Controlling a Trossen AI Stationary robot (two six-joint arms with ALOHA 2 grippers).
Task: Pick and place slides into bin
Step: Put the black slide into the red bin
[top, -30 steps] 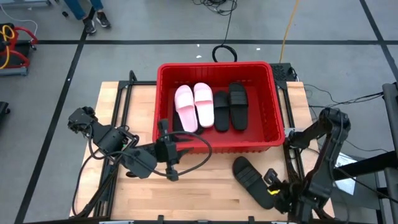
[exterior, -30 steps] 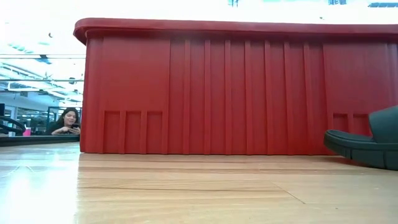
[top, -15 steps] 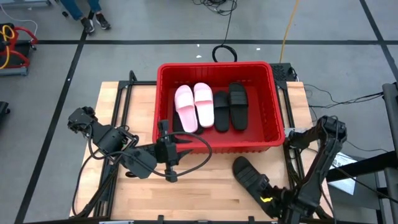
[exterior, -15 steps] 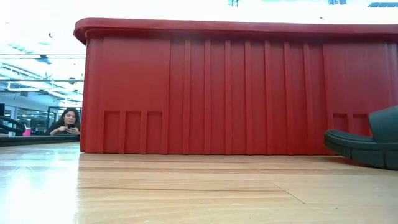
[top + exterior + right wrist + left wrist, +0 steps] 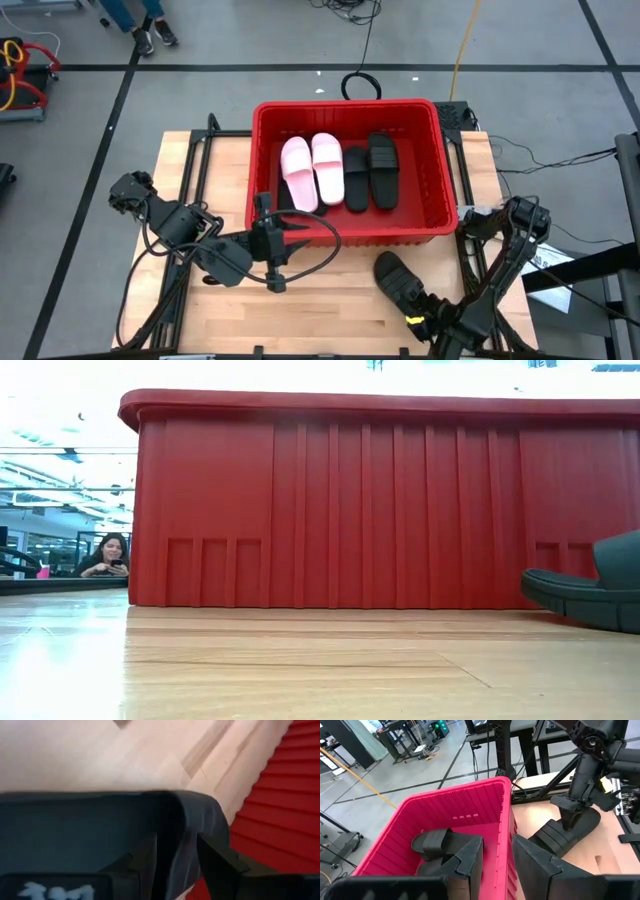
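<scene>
A grey workshop floor with taped lines surrounds the wooden desk (image 5: 200, 310), and a person sits far off in the room behind it. One black slide (image 5: 398, 283) lies on the desk, just in front of the red bin (image 5: 441, 160) and near its right corner, well apart from the slides already inside: two pink ones (image 5: 312, 170) side by side, with black ones under them, and two black ones (image 5: 368, 170) next to them.

The slide on the desk lies on a diagonal, one end pointing toward the bin wall, the other toward the desk's front right corner. The right pincer (image 5: 430, 322) sits at that front end, so the slide's long axis runs away from it toward the bin. Its fingers (image 5: 150, 855) straddle the slide's edge with a gap between them; whether they press it yet I cannot tell (the right wrist view shows dark rubber filling that gap).

The right arm is clearly the nearer one. The left pincer (image 5: 495, 857) hovers over the bin's front rim, slightly parted and holding nothing.
</scene>
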